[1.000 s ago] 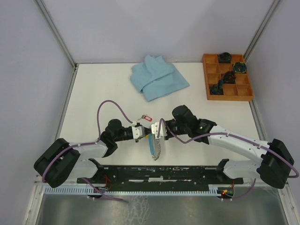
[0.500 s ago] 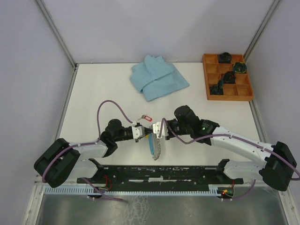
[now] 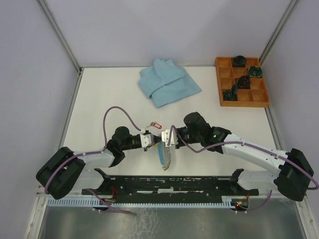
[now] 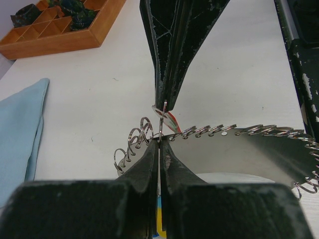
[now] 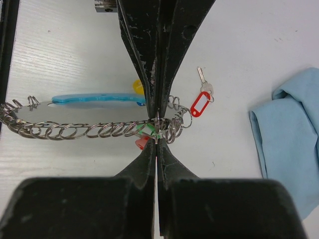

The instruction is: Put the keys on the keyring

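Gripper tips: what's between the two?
A wire loop of the keyring, pinched by the left gripper and right gripper, shown in the right wrist view.

White table [image 3: 99, 99]: blue cloth [image 3: 168, 82], wooden tray [image 3: 244, 104]

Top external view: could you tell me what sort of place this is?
Probably a robotics lab test cell: a white table walled by grey panels, a left arm and right arm bolted at its near edge, plus staged props like a wooden tray and folded cloth.
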Available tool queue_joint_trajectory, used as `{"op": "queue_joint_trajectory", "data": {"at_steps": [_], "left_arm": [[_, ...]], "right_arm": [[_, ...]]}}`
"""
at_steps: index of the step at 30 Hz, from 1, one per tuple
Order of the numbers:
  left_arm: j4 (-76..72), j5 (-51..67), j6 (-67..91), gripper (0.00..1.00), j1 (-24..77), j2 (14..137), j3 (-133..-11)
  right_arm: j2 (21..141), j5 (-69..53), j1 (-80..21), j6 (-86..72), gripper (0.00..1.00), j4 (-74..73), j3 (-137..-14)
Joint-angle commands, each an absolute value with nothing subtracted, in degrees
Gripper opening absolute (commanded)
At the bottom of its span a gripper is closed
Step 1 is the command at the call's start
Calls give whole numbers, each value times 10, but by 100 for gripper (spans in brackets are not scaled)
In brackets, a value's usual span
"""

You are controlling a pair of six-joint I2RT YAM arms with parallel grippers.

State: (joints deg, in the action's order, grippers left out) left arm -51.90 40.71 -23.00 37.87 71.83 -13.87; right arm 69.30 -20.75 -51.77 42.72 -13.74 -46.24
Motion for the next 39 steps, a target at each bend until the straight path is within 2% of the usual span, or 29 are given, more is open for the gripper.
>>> {"op": "queue_joint_trajectory", "data": {"at_steps": [1, 39], "left_arm": [[-554, 421, -240, 3, 381, 714, -152], [-550, 432, -241, 3, 381, 718, -155]], "right_arm": [[695, -219, -522, 420, 1, -110, -471], [682, -217, -522, 424, 1, -124, -471]]}}
